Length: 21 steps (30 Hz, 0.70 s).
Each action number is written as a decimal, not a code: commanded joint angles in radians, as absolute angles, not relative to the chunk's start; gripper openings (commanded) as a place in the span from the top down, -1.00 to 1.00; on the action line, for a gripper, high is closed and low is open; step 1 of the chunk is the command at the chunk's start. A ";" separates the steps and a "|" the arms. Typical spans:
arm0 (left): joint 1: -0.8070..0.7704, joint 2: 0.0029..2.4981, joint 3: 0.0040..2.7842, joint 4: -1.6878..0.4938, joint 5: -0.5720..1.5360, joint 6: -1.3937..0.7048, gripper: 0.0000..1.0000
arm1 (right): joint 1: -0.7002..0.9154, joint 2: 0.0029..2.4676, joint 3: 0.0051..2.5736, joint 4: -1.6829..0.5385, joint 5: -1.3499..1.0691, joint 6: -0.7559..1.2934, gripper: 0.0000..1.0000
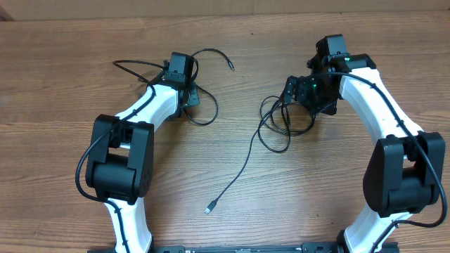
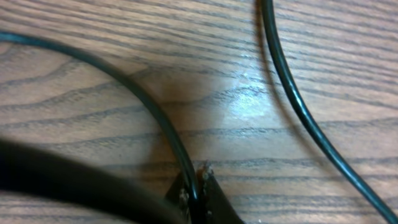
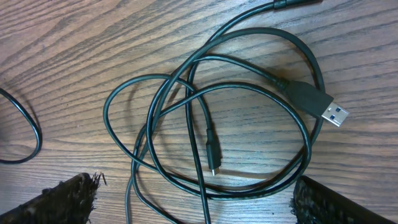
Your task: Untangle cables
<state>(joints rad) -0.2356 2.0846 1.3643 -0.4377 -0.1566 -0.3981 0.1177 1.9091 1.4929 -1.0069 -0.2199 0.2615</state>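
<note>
My left hand (image 2: 196, 186) is closed on one cable (image 2: 165, 127) near the counter's (image 1: 56, 84) far edge; I should lift it slowly. My open right hand (image 3: 202, 202) hovers over the tangled coil (image 3: 305, 96) toward the right edge.

The table (image 1: 56, 84) is a brown wood-grain top, its dark grain lines running lengthwise from the left edge to the right. Along its far edge runs a paler tan strip (image 1: 211, 8), possibly cardboard or a wall; too little shows to tell.
</note>
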 commanded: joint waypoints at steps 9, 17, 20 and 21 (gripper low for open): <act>-0.109 2.066 1.610 -0.765 -0.433 -0.350 0.92 | 0.120 1.880 1.492 -1.001 -0.211 0.257 -1.00; 0.152 2.061 2.060 -0.926 -0.512 -0.289 0.92 | 0.120 1.880 1.493 -0.997 -0.211 0.257 -1.00; 0.259 2.061 2.194 -0.936 -0.505 -0.309 0.91 | 0.120 1.880 1.493 -0.997 -0.211 0.257 -1.00; 0.288 2.061 2.223 -0.936 -0.501 -0.320 0.92 | 0.120 1.880 1.493 -0.997 -0.211 0.257 -1.00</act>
<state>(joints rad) 0.2123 2.0842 2.1326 -0.9249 -0.4614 -0.3138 0.1177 1.9091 1.4929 -1.0027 -0.2199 0.2611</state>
